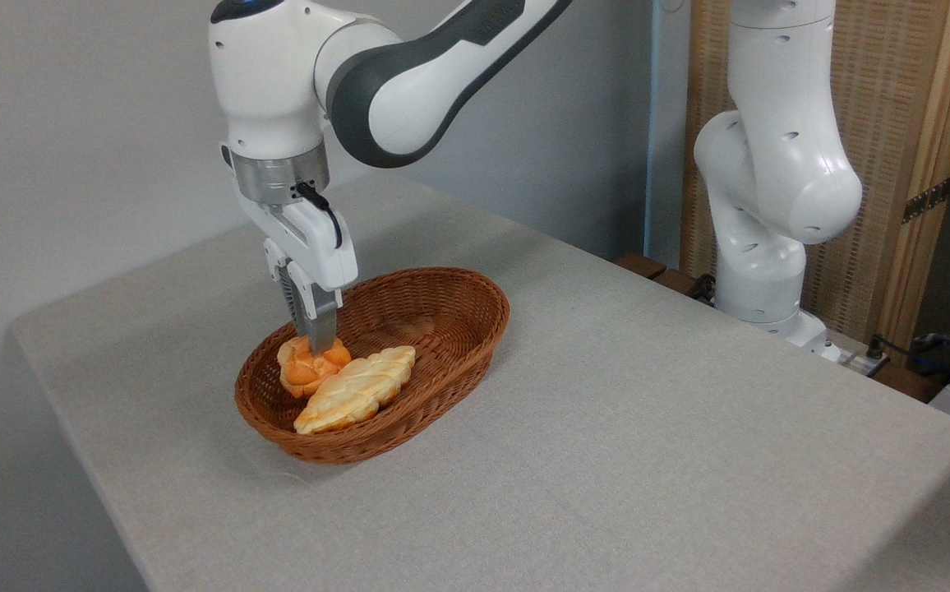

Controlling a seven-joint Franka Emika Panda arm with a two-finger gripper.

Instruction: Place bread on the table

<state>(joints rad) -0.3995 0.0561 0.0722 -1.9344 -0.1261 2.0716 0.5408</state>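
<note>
1. Looks like a robotics lab or test room, not a home kitchen.
2. White industrial arm [771, 164] bolted beside a plain cloth-covered desk [647, 427].
3. Bare grey wall [72, 123] behind, without decoration.
4. Folding screen of wood and woven panels [894, 123] closing off the back right.
5. Loose cables and gear [947, 358] piled at the right edge.
6. Wicker basket [442, 312] of bread rolls set out as a staged prop.
</note>
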